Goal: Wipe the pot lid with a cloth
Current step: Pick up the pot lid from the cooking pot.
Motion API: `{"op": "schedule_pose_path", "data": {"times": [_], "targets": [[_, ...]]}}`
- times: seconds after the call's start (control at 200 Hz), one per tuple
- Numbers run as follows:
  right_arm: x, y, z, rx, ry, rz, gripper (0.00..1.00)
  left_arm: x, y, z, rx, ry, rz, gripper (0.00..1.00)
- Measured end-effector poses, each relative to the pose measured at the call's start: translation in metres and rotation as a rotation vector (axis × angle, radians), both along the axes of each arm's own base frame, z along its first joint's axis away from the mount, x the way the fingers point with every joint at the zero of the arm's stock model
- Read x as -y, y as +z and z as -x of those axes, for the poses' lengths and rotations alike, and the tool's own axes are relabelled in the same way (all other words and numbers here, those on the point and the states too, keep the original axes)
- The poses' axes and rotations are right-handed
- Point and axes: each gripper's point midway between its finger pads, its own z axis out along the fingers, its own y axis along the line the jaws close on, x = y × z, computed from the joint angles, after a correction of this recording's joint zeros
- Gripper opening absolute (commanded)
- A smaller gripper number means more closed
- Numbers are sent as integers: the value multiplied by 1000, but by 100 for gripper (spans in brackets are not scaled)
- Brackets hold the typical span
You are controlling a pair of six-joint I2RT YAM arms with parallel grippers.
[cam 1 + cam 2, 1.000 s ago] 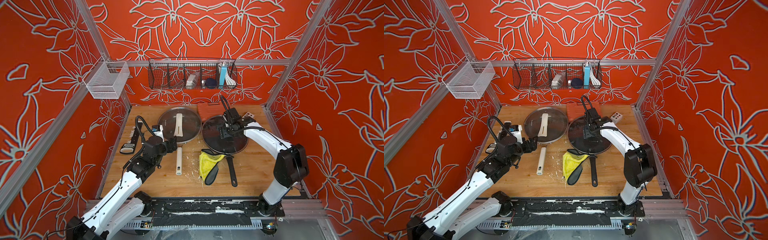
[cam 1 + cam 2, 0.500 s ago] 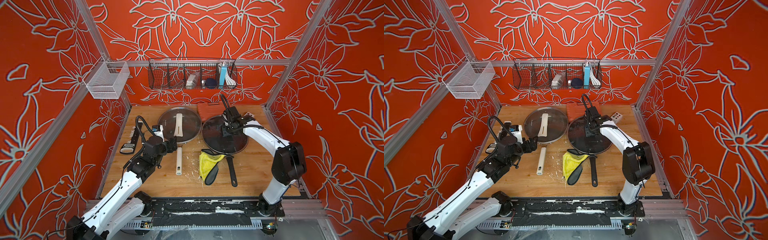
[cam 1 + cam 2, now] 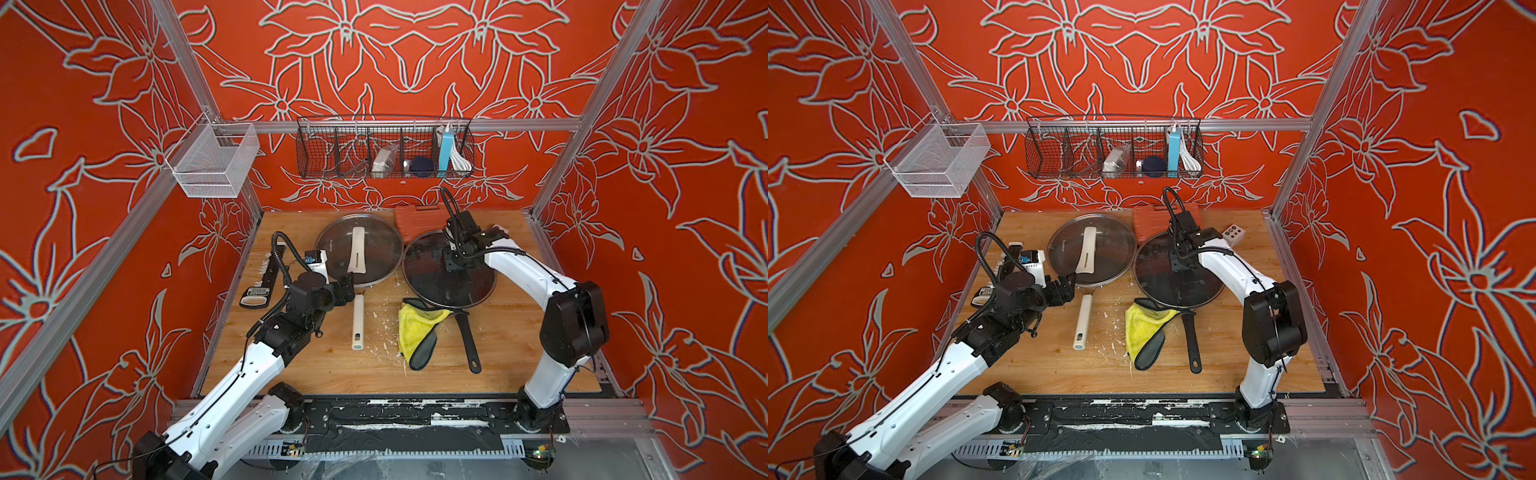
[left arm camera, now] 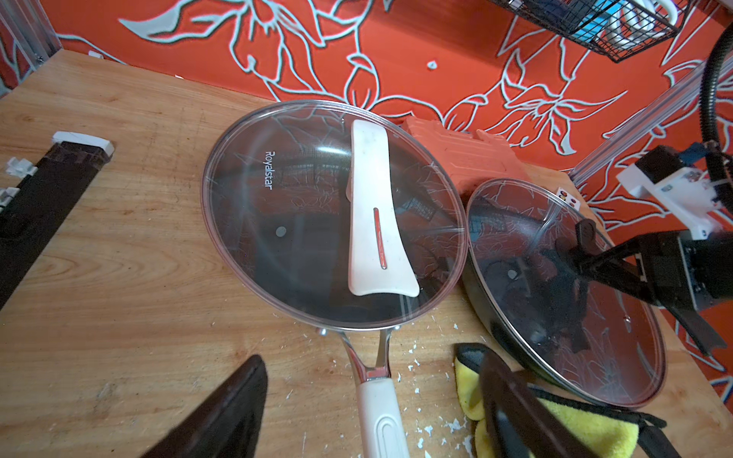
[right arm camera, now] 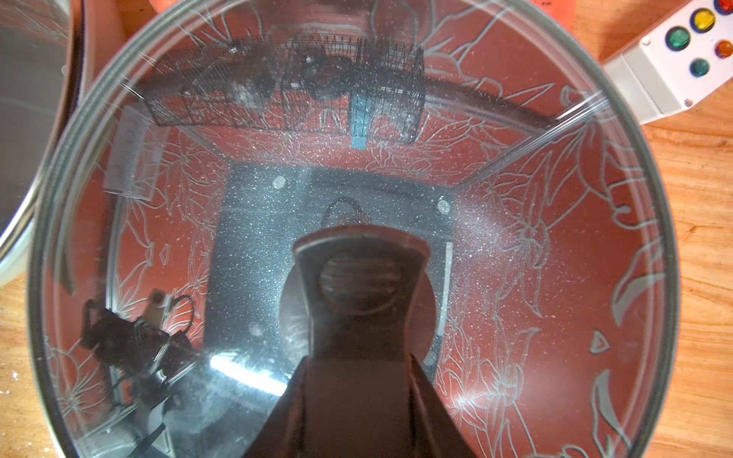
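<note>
The pot lid (image 3: pixel 457 291) (image 3: pixel 1167 291) is glass with a steel rim and lies on a black pan at the right of the board. My right gripper (image 3: pixel 451 266) (image 3: pixel 1179 264) (image 5: pixel 359 357) comes down on its middle, shut on the lid's black handle (image 5: pixel 359 277). The left wrist view also shows that gripper (image 4: pixel 587 253) on the pot lid (image 4: pixel 535 317). The yellow cloth (image 3: pixel 415 328) (image 3: pixel 1142 328) (image 4: pixel 595 428) lies crumpled just in front of the pan, with its dark grey underside folded into view. My left gripper (image 3: pixel 347 289) (image 3: pixel 1065 286) (image 4: pixel 371 359) hangs open above a white pan handle (image 4: pixel 380 416).
A second pan with a glass lid and white handle (image 3: pixel 359 249) sits left of the black one. The black pan's handle (image 3: pixel 467 340) points toward the front. An orange case (image 3: pixel 417 218) and a button box (image 3: pixel 1232 235) lie at the back, a black strap (image 3: pixel 266 274) at the left.
The right gripper's jaws have closed in on the lid's handle, and its arm has shifted slightly. The left arm has not moved.
</note>
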Motion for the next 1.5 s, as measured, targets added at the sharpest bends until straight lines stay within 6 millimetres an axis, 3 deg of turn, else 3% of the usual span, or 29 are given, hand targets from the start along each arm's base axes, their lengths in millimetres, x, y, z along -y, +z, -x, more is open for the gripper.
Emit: {"op": "schedule_pose_path", "data": {"times": [0.12,0.24,1.496], "targets": [[0,0,0,0,-1,0,16,0,0,0,0,2,-1,83],[0,0,0,0,-2,0,0,0,0,0,0,2,-1,83],[3,7,-1,67,-2,-12,0,6,1,3,7,-23,-14,83]]}}
